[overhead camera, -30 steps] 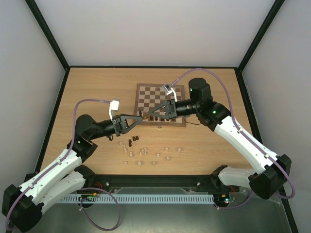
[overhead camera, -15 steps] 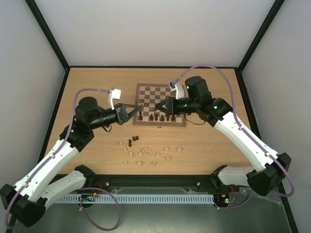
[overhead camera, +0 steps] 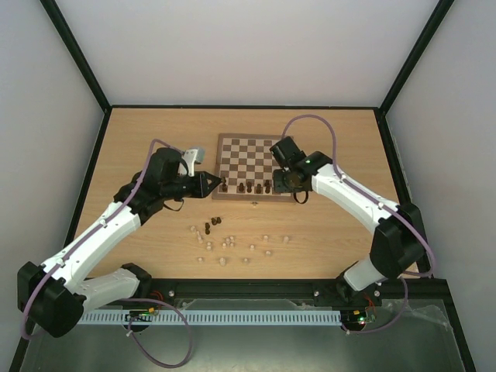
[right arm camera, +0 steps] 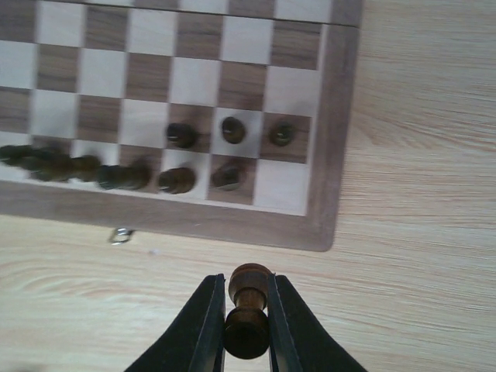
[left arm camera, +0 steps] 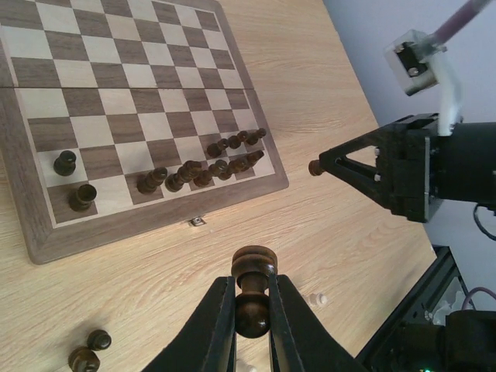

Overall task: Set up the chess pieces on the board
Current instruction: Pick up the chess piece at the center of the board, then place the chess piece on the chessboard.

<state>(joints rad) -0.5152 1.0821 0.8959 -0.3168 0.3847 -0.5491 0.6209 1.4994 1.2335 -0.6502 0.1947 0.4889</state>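
Observation:
The board (overhead camera: 232,151) lies mid-table, with dark chess pieces (overhead camera: 249,187) lined along its near rows. My left gripper (overhead camera: 222,184) hovers at the board's near left corner, shut on a dark pawn (left arm camera: 253,304) over bare table. My right gripper (overhead camera: 292,194) hangs by the near right corner, shut on another dark pawn (right arm camera: 248,314) just off the board (right arm camera: 232,77). In the left wrist view the board (left arm camera: 116,101) carries a row of dark men (left arm camera: 201,170) and two more (left arm camera: 71,180) at its left. The right gripper (left arm camera: 315,167) shows there too.
Loose dark pieces (overhead camera: 209,226) and pale pieces (overhead camera: 232,246) lie scattered on the table between the board and the arm bases. A small metal clasp (right arm camera: 120,235) sticks out of the board's near edge. Dark frame rails border the table.
The right gripper has slid right along the board's near edge to the corner, its wrist turned downward. The left arm has swung closer to the board. Both still hold their pawns.

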